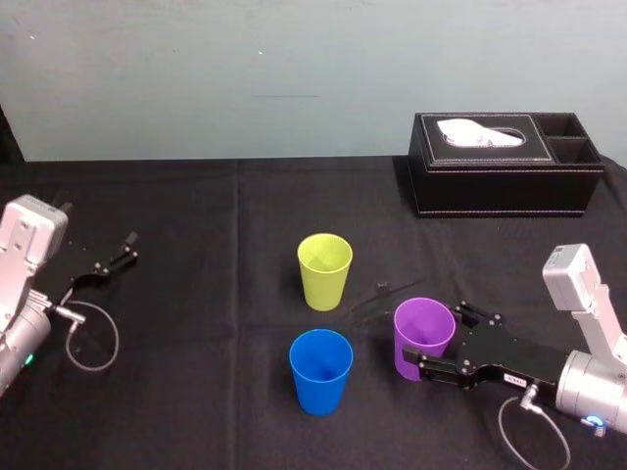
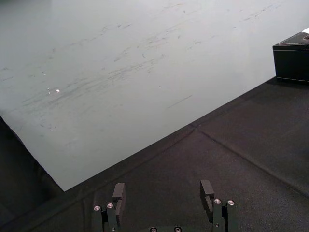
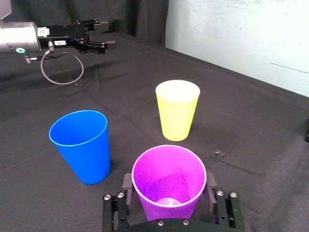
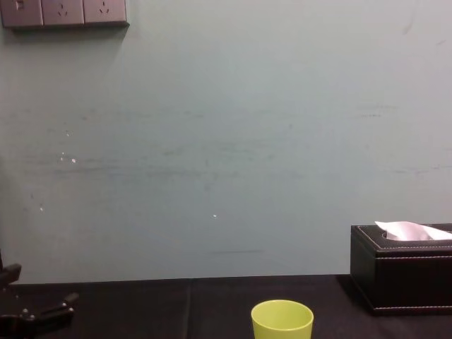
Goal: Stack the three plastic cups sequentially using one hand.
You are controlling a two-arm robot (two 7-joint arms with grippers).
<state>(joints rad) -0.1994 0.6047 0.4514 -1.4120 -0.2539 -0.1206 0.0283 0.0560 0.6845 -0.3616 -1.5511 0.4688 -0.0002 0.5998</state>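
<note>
Black-clothed tabletop (image 1: 196,392) below a pale wall (image 1: 294,59); tissue box (image 1: 505,166) at the far right corner. Three cups upright and apart, mid-tabletop: lime cup (image 1: 324,272) toward the far edge; blue cup (image 1: 320,372) toward the near edge; purple cup (image 1: 423,331) on the right-edge side of both. Right hand (image 1: 434,335) straddles the purple cup, fingers spread, seemingly just clear of its wall; nothing gripped yet. Left hand (image 1: 125,249) idle near the left edge, fingers apart, empty. Judged: grasp step; close gently, since thin plastic may buckle or slip; keep the cup upright; lift above the neighbours' rims before crossing; centre over the target's mouth, lower straight.
</note>
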